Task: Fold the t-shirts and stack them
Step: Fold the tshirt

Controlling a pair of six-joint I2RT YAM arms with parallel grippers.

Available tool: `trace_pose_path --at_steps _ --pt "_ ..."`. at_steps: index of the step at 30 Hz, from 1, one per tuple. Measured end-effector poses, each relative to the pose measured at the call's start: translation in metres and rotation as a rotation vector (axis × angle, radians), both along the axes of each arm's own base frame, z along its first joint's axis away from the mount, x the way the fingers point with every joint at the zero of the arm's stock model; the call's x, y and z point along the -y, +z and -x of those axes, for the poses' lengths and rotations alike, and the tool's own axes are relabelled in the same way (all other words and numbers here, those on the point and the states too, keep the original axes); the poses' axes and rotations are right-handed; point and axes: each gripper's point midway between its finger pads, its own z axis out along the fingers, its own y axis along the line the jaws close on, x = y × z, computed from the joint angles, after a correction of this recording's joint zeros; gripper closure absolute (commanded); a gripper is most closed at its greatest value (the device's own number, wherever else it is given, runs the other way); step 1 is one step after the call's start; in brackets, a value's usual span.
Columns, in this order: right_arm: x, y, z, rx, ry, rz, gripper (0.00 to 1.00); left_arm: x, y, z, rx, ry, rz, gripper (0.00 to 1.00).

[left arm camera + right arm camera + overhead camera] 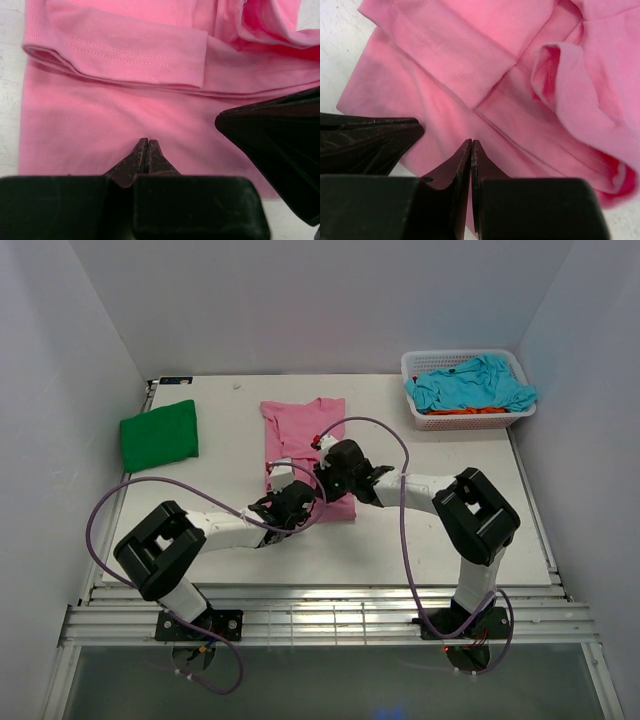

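A pink t-shirt (305,425) lies half folded in the middle of the table, with a sleeve turned in over its body (135,50) (450,55). My left gripper (303,498) (146,140) is shut, its tips pressed into the pink cloth near the shirt's near end. My right gripper (326,480) (471,141) is shut the same way just to its right, and faint creases in the cloth run toward its tips. A green t-shirt (160,435) lies folded at the far left. Turquoise (470,383) and orange (470,411) t-shirts are heaped in the basket.
A white mesh basket (420,358) stands at the back right corner. White walls close in the table on three sides. Purple cables loop from both arms over the near half of the table. The two grippers are almost touching.
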Motion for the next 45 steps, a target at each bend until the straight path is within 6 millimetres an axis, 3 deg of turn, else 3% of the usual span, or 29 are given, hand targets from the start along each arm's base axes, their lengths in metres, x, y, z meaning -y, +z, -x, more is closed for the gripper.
trace_pose_path --at_steps 11,21,28,32,37,41,45 --pt "-0.023 -0.007 -0.017 -0.009 0.021 -0.016 0.92 -0.008 -0.014 0.01 -0.028 0.027 0.009 1.0" --pt "-0.036 -0.021 -0.03 -0.021 0.023 -0.005 0.92 -0.009 -0.013 0.01 -0.021 0.044 0.029 1.0" --pt "-0.052 -0.016 -0.064 0.028 -0.017 0.007 0.92 -0.02 -0.012 0.02 -0.026 0.059 0.035 1.0" --pt "-0.055 0.0 -0.104 0.108 -0.079 0.034 0.92 -0.028 -0.012 0.026 -0.031 0.072 0.036 1.0" --pt "-0.041 0.036 -0.141 0.219 -0.153 0.05 0.92 -0.035 -0.011 0.03 -0.037 0.086 0.023 1.0" --pt "-0.019 0.052 -0.137 0.246 -0.175 0.074 0.92 -0.037 -0.011 0.031 -0.04 0.091 0.017 1.0" --pt "-0.001 0.075 -0.107 0.255 -0.152 0.05 0.92 -0.038 -0.012 0.032 -0.042 0.095 0.013 1.0"
